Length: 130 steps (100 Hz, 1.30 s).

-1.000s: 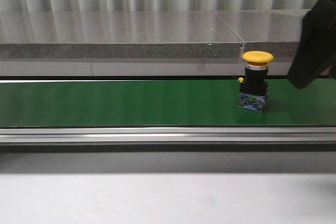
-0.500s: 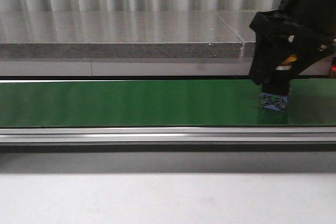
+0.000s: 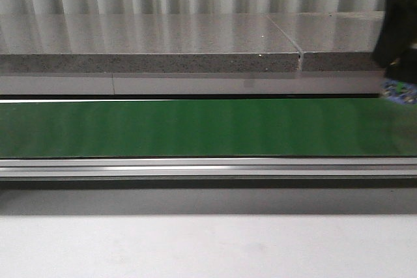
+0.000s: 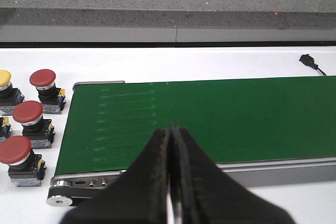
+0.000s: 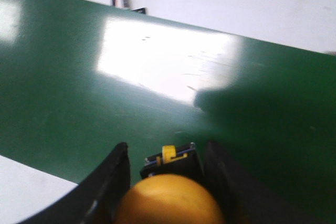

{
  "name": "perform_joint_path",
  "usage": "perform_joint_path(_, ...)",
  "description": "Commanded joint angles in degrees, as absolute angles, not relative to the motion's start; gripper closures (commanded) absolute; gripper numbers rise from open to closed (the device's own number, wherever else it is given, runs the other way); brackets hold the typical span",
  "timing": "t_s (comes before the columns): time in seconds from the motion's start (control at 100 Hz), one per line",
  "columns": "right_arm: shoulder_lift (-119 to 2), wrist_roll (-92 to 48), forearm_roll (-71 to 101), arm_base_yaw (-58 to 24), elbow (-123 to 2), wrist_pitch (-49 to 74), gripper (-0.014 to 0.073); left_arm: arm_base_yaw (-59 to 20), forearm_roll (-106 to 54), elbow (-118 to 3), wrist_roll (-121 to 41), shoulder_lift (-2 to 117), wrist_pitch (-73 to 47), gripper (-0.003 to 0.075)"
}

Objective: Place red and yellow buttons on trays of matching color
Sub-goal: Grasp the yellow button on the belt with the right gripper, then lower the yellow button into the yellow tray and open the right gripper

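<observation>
A yellow button (image 5: 168, 200) with a black body sits between the fingers of my right gripper (image 5: 167, 149), which is shut on it above the green belt (image 5: 79, 87). In the front view only its blue base block (image 3: 399, 91) shows, under the dark right arm (image 3: 394, 24) at the far right edge. In the left wrist view my left gripper (image 4: 170, 130) is shut with nothing in it, over the belt's near edge. Beside the belt's end stand three red buttons (image 4: 42, 78) (image 4: 27, 113) (image 4: 14, 149) and one more yellow button (image 4: 2, 77). The trays are out of view.
The green conveyor belt (image 3: 195, 127) runs across the table with an aluminium rail (image 3: 195, 167) along its front. A grey stone ledge (image 3: 150, 43) lies behind it. A black cable (image 4: 310, 62) lies on the white surface past the belt.
My right gripper came down on the yellow button on the belt, shut on it, and carried it up and to the right, almost out of the front view.
</observation>
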State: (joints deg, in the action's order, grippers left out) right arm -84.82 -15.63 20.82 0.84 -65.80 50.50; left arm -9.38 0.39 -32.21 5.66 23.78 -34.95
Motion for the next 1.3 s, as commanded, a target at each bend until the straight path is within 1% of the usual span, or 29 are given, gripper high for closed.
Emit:
perform_joint_path(0.0,-79.81,-13.95,21.91,6.84,-67.61,51.53,0.0458,-9.77,0.00,-33.72,5.52,24.15,-30.46,0.0740)
perform_joint_path(0.25,-78.36,-11.55,21.70,23.70,-67.18,51.72,0.0458,-9.77,0.00,-33.72,5.52,24.15,-30.46,0.0740)
perform_joint_path(0.39,-78.79,-11.03,20.89,31.12,-65.47,48.58,0.0458,-9.77,0.00,-33.72,5.52,24.15,-30.46,0.0740)
perform_joint_path(0.53,-78.92,-9.04,20.83,36.62,-62.16,43.74,0.0458,-9.77,0.00,-33.72,5.52,24.15,-30.46,0.0740)
perform_joint_path(0.63,-78.92,-8.39,20.83,38.67,-59.30,38.87,0.0458,-9.77,0.00,-33.72,5.52,24.15,-30.46,0.0740)
perform_joint_path(0.83,-80.09,-8.27,20.83,39.16,-56.03,32.65,0.0458,-9.77,0.00,-33.72,5.52,24.15,-30.46,0.0740)
perform_joint_path(1.29,-92.19,-8.27,20.41,39.45,-55.98,30.69,0.0458,-9.77,0.00,-33.72,5.52,24.15,-30.46,0.0740)
